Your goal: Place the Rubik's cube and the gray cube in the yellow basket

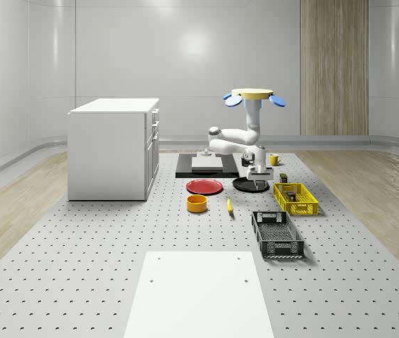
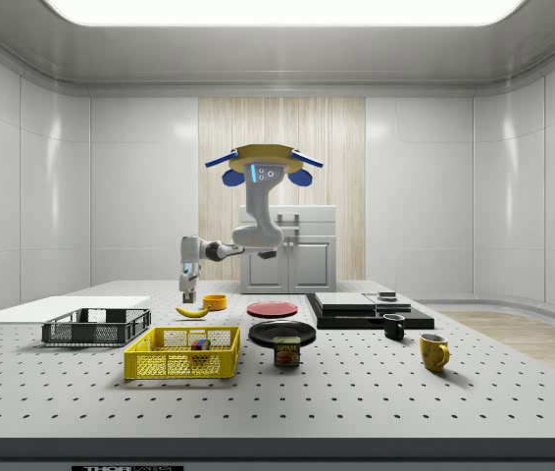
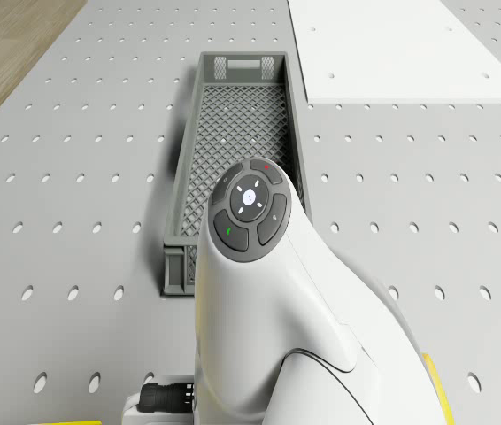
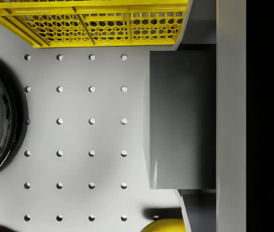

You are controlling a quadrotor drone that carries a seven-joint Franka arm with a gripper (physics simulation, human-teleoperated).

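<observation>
White-walled room, perforated gray table, hovering drone above black plate.

walls: glossy white, one wood panel; floor: wood; furniture: white cabinet; light: probably ceiling panel

Hovering over the table's far half, gripper hanging above bare surface between black plate and yellow basket. Crowding nearby: banana, dark crate, spam can. Opening wide toward the white mat.
</observation>
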